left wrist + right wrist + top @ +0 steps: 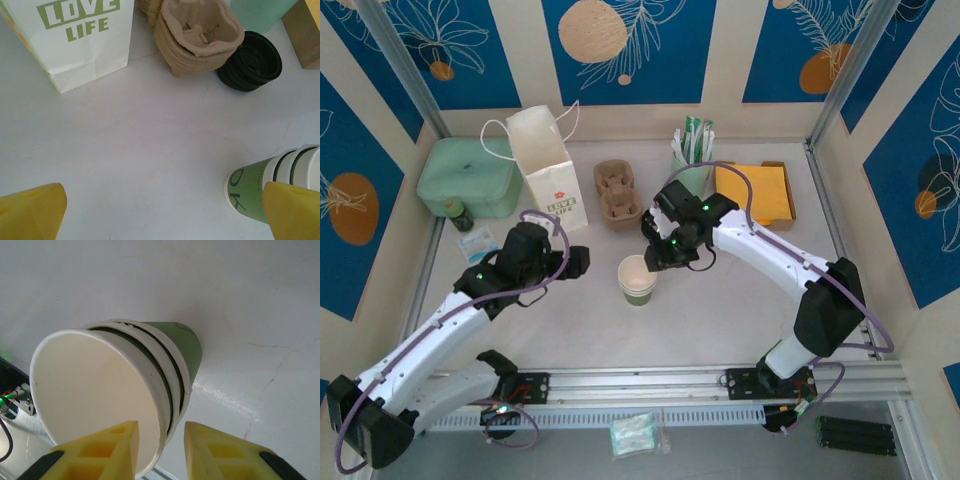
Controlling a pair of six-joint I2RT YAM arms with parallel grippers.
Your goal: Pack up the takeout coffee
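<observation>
The right gripper straddles the rim of the stacked lidless cups, one finger inside and one outside. I cannot tell if it pinches. The left gripper is spread wide over bare table, with black lids, a pulp carrier and a white bag ahead.

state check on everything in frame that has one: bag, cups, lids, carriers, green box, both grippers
white paper bag: upright.
paper cups: nested, upright, lidless, top one empty.
black lids: stacked on the table, on no cup.
pulp carriers: stacked, top one empty.
mint-green box: lid shut.
left gripper: open, holding nothing.
right gripper: jaws straddle the cups' rim, one finger inside; grip unclear.
</observation>
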